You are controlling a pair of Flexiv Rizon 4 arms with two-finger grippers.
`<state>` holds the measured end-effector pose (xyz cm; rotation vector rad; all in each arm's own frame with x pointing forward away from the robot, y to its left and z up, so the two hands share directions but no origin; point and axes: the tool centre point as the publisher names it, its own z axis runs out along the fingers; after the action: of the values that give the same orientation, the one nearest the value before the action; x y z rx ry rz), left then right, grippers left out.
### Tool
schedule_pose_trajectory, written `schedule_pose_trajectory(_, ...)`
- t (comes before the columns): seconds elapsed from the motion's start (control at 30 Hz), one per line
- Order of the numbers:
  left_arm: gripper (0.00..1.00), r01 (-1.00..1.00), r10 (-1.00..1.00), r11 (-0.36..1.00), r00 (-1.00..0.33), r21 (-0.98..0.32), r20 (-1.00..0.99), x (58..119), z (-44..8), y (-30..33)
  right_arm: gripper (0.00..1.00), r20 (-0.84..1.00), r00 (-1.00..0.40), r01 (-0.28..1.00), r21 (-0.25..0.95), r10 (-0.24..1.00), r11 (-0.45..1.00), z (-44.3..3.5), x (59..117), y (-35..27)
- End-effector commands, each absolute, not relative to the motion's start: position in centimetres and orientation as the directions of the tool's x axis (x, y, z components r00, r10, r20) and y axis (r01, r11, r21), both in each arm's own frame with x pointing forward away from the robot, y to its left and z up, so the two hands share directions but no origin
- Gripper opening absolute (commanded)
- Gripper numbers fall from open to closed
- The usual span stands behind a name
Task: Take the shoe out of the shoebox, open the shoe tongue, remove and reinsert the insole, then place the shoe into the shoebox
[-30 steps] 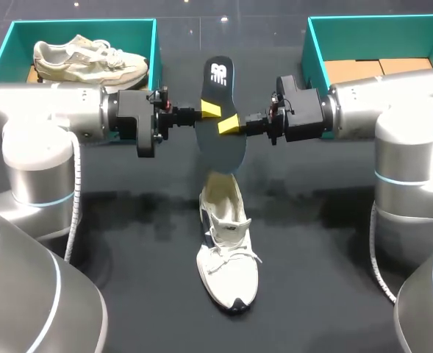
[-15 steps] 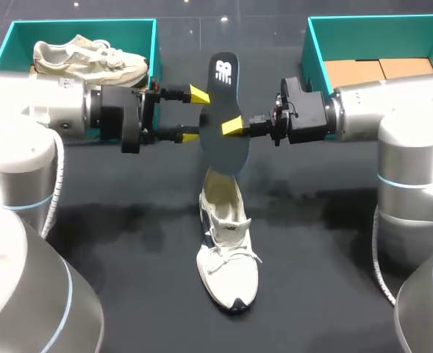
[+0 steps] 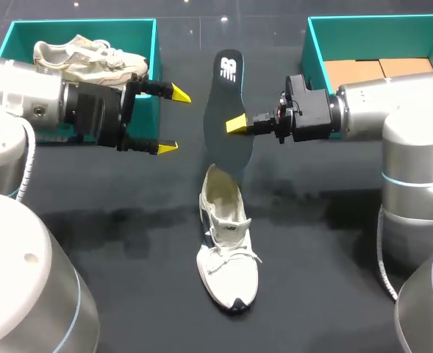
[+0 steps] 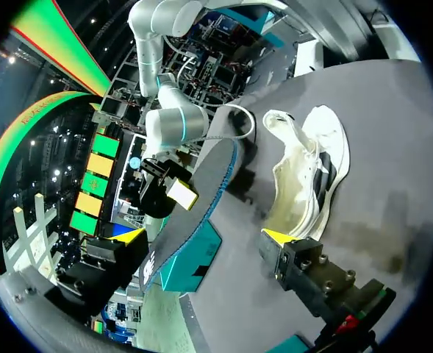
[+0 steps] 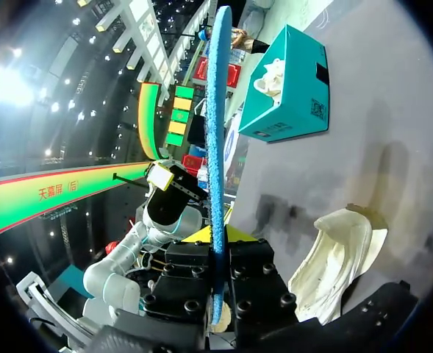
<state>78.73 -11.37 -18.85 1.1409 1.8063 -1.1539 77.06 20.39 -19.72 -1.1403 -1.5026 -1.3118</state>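
A dark insole hangs upright above the table's middle, with my right gripper shut on its edge. From the right wrist view the insole shows edge-on, pinched between the right gripper's fingers. My left gripper stands open just left of the insole, clear of it. Ahead of the left gripper in its wrist view are the insole and the shoe. The white shoe lies on the table below the insole, tongue pulled open, toe toward the front.
A teal shoebox at the back left holds a second, beige shoe. Another teal box at the back right has cardboard inside. The dark table lies around the white shoe.
My left gripper let go of the insole, opened wide and drew back to the left. The right gripper kept its hold, and the insole shifted slightly right.
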Motion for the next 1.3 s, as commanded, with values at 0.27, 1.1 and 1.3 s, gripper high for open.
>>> schedule_pose_trajectory(0.27, 1.0, 0.88, 0.335, 0.317, -0.452, -0.353, -0.827, 77.7, -19.1, -11.5, 0.0, 0.957, -0.262, 0.965, 0.262, 0.121, 0.019, -19.8, 76.9, 19.8)
schedule_pose_trajectory(1.1, 1.0, 0.34, 0.115, 0.714, -0.919, -0.612, -0.377, 75.7, -20.7, -7.9, 0.0, 0.877, -0.468, 0.884, 0.463, 0.113, 0.067, -20.2, 78.8, 17.1)
schedule_pose_trajectory(1.3, 1.0, 0.34, 0.115, 0.714, -0.919, -0.612, -0.377, 75.7, -20.7, -7.9, 0.0, 0.877, -0.468, 0.884, 0.463, 0.113, 0.067, -20.2, 78.8, 17.1)
